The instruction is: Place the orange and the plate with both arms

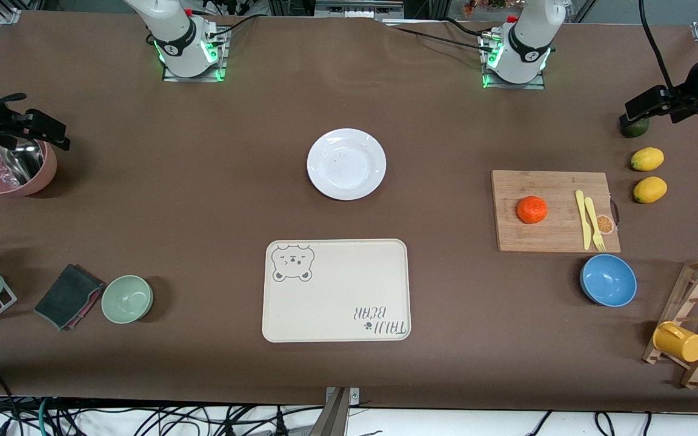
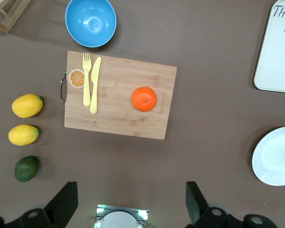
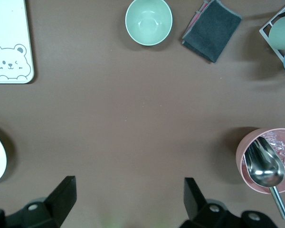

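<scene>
a brown table (image 1: 203, 200) is seen. one orange (image 1: 532, 209) lies on one board (image 1: 552, 236), one plate (image 1: 346, 163) mid-table, two lemons (image 1: 647, 159) nearby. the left gripper (image 2: 128, 204) and right gripper (image 3: 128, 204) are held high, jaws spread.

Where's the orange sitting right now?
The orange sits on the wooden cutting board toward the left arm's end of the table, beside the yellow fork and knife, untouched by either gripper.

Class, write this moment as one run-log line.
orange: on cutting board | plate: bare, on table | left gripper: open, high | right gripper: open, high
</scene>
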Controlling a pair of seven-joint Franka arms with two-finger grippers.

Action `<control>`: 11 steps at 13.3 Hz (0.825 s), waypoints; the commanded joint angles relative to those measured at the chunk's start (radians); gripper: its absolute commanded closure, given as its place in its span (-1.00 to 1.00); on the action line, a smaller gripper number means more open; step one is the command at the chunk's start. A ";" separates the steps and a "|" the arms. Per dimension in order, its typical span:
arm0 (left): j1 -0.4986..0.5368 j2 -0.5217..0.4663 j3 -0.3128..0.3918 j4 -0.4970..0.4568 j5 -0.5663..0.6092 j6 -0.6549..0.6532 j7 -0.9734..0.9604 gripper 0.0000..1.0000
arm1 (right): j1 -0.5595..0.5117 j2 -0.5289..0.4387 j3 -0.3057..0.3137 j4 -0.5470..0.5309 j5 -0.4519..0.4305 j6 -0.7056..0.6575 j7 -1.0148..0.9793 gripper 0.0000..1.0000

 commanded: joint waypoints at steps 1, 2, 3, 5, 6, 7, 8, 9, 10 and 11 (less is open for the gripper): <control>-0.002 0.010 -0.001 0.021 -0.018 -0.004 -0.006 -1.00 | -0.010 0.016 -0.001 0.029 0.012 -0.013 0.006 -1.00; -0.004 0.010 -0.008 0.012 -0.012 0.007 -0.006 -1.00 | -0.010 0.016 -0.001 0.028 0.012 -0.014 0.006 -1.00; 0.002 0.010 -0.018 -0.006 -0.013 0.014 -0.006 -1.00 | -0.014 0.014 -0.001 0.028 0.009 -0.020 0.007 -1.00; 0.002 -0.012 -0.018 -0.028 -0.010 0.007 -0.006 -1.00 | -0.015 0.016 -0.003 0.028 0.012 -0.016 0.006 -1.00; -0.001 -0.012 -0.019 -0.021 -0.008 0.004 -0.006 -1.00 | -0.017 0.016 -0.003 0.028 0.012 -0.017 0.006 -1.00; -0.001 -0.010 -0.019 -0.022 -0.008 0.008 -0.006 -1.00 | -0.015 0.014 -0.003 0.028 0.011 -0.020 0.006 -1.00; -0.001 -0.004 -0.019 -0.025 -0.008 0.019 -0.004 -1.00 | -0.015 0.014 -0.003 0.028 0.009 -0.020 0.006 -1.00; -0.001 0.003 -0.019 -0.031 -0.007 0.042 -0.004 -1.00 | -0.015 0.014 -0.003 0.028 0.009 -0.020 0.006 -1.00; -0.001 0.017 -0.018 -0.039 -0.007 0.060 -0.004 -1.00 | -0.015 0.014 -0.003 0.028 0.011 -0.020 0.006 -1.00; -0.001 0.034 -0.018 -0.045 -0.004 0.079 -0.001 -1.00 | -0.015 0.014 -0.001 0.028 0.011 -0.020 0.007 -1.00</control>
